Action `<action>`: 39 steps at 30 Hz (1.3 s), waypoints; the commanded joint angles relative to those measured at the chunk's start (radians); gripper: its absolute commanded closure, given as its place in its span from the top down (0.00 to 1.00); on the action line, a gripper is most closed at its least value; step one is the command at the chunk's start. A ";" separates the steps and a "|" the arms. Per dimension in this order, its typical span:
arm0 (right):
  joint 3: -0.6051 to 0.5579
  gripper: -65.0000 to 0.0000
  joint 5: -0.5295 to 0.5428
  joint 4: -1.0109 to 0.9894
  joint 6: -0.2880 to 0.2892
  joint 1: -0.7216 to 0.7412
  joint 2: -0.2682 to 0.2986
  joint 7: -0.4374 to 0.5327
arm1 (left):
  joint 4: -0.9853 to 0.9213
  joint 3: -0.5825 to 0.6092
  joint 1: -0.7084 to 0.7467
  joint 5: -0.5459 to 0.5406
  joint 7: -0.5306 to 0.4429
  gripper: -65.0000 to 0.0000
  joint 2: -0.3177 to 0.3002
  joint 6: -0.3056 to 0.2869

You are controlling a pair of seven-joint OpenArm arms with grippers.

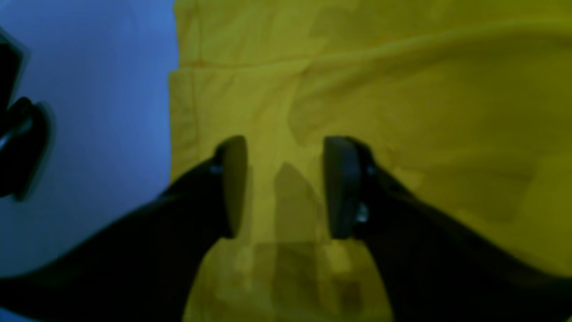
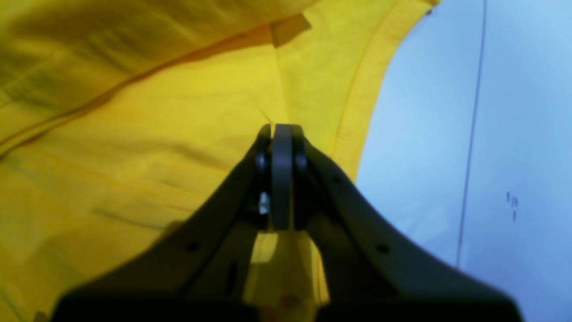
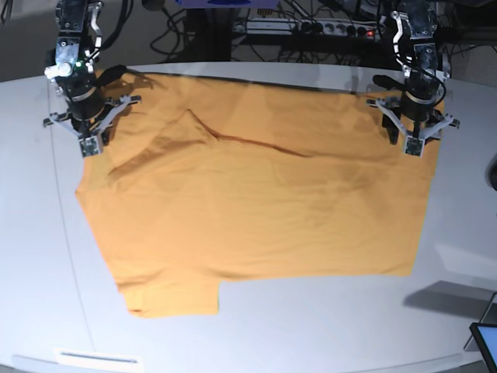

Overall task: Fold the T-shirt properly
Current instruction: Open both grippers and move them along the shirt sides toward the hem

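Nearest to me, at the lower left of the base view, one sleeve of the T-shirt lies doubled under the body, a small flap poking out along the hem. The shirt is spread over the grey table, filling the middle of that view.

Further back, at the upper right, the left gripper has its jaws standing apart over the shirt's corner, with only flat cloth showing between the pads in the wrist view, nothing pinched. At the upper left, the right gripper is shut but empty above the cloth near the ribbed edge (the cloth lies flat below its pads).

What I see: neither corner is pinched. If the right arm moves away now, the cloth won't drag askew or deepen the diagonal crease running across the upper middle. Nothing stands in the arms' way on the table; the cables lie behind its far edge.
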 commanded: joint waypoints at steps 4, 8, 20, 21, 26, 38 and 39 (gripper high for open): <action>0.000 0.00 0.003 0.025 -0.006 0.013 0.007 0.024 | 0.020 -0.070 -0.006 0.007 -0.019 0.49 -0.015 0.010; -0.003 0.00 -0.038 0.062 -0.006 0.034 0.038 0.023 | 0.022 -0.116 -0.052 0.008 -0.016 0.49 -0.016 0.010; -0.002 0.18 -0.135 0.085 0.153 0.237 0.038 -0.103 | -0.047 -0.155 -0.216 0.010 -0.015 0.49 -0.050 0.010; -0.002 0.19 -0.135 0.085 0.167 0.255 0.038 -0.115 | -0.063 -0.155 -0.224 0.010 -0.015 0.49 -0.062 0.010; -0.002 0.19 -0.133 0.071 0.184 0.358 0.041 -0.207 | -0.155 -0.153 -0.282 0.010 -0.015 0.49 -0.108 0.010; -0.002 0.44 -0.130 -0.111 0.299 0.558 0.043 -0.273 | -0.273 -0.152 -0.425 0.010 -0.016 0.49 -0.145 0.010; -0.002 0.47 -0.130 -0.119 0.307 0.573 0.043 -0.273 | -0.287 -0.152 -0.437 0.010 -0.016 0.49 -0.147 0.010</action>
